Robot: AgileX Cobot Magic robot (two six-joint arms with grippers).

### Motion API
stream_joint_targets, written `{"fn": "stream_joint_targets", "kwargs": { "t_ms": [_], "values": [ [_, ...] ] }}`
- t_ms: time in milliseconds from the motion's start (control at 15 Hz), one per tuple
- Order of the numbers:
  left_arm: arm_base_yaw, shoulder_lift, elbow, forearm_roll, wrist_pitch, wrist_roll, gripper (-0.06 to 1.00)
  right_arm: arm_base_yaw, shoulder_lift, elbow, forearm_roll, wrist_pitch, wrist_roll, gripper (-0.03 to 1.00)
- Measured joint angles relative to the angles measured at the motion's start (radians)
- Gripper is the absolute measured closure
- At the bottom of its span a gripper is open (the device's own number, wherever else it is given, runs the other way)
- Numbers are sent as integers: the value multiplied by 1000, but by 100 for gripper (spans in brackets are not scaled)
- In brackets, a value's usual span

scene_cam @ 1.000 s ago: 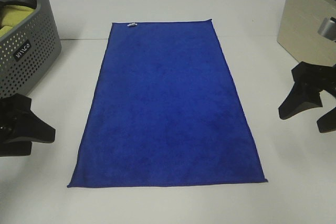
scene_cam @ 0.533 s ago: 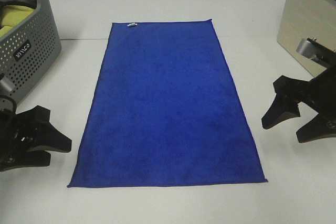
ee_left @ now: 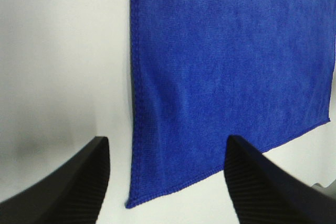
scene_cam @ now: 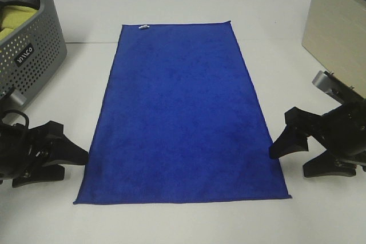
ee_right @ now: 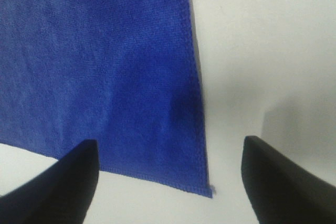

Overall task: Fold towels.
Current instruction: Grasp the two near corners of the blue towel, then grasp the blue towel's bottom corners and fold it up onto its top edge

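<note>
The royal-blue towel lies flat and spread open on the white table, long side running away from me, with a small white tag at its far left corner. My left gripper is open and empty, just left of the towel's near left corner. In the left wrist view the towel and that corner lie between the open fingers. My right gripper is open and empty, just right of the near right corner. In the right wrist view the towel and its corner lie between the open fingers.
A grey perforated basket stands at the far left with a yellow-green cloth inside. A beige box stands at the far right. White table surrounds the towel.
Both grippers have moved inward and nearer to the towel's near corners, staying open. The towel has not moved.
</note>
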Motion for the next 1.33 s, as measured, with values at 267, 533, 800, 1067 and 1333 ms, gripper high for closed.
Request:
{"fn": "stream_joint_targets", "kwargs": {
  "t_ms": [267, 533, 800, 1067, 1333],
  "values": [
    [-49, 78, -1, -95, 12, 114, 33, -3, 98, -2, 147, 15, -110, 26],
    [-138, 134, -43, -162, 54, 139, 33, -3, 162, -10, 259, 87, -202, 30],
    [-174, 169, -76, -178, 68, 139, 38, 107, 191, -58, 268, 67, -180, 34],
    [-174, 177, -77, -175, -6, 139, 84, 123, 192, -66, 172, -1, -46, 67],
    [-174, 178, -77, -163, -9, 139, 94, 123, 193, -66, 116, -23, 4, 97]
  ]
}}
